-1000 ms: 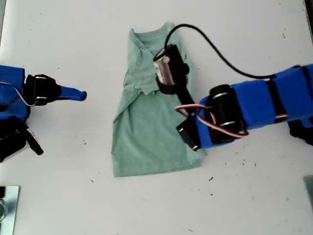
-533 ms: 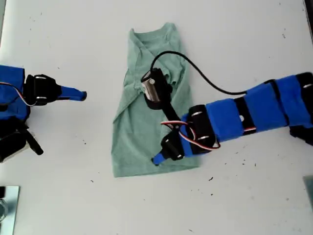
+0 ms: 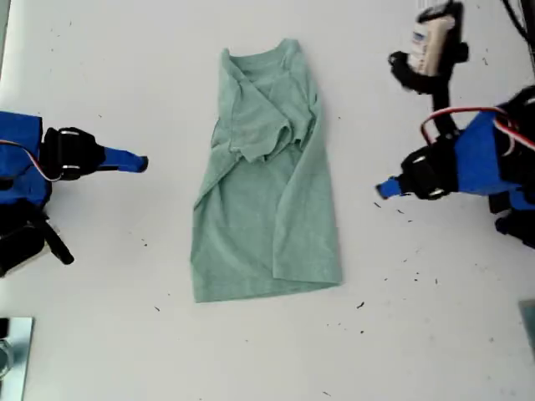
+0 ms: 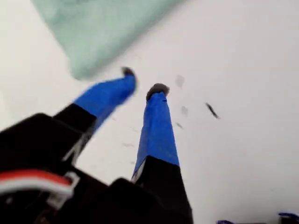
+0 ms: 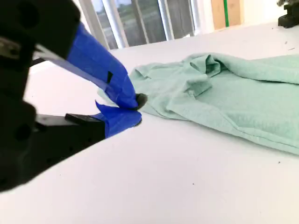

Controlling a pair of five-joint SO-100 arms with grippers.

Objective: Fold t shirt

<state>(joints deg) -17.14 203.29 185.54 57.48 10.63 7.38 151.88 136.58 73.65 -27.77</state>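
The pale green t shirt (image 3: 267,209) lies flat on the white table (image 3: 418,334) in the middle of the exterior view, its collar toward the top, one sleeve and side folded inward over the chest. My first gripper (image 3: 384,189) hovers at the exterior view's right, apart from the shirt; in its wrist view the gripper (image 4: 142,81) is open and holds nothing, with a shirt corner (image 4: 93,32) beyond the tips. My second gripper (image 3: 142,163) rests at the exterior view's left, short of the shirt. Its wrist view shows it (image 5: 138,109) shut and empty, the t shirt (image 5: 233,98) just past it.
Dark specks (image 3: 401,267) dot the table around the first gripper. A metal part (image 3: 12,351) sits at the exterior view's lower left corner. Windows (image 5: 140,18) stand beyond the table's far edge in the second wrist view.
The first arm has drawn back off the shirt to the exterior view's right, uncovering the cloth. The shirt now lies with one side folded in. The second arm has not moved.
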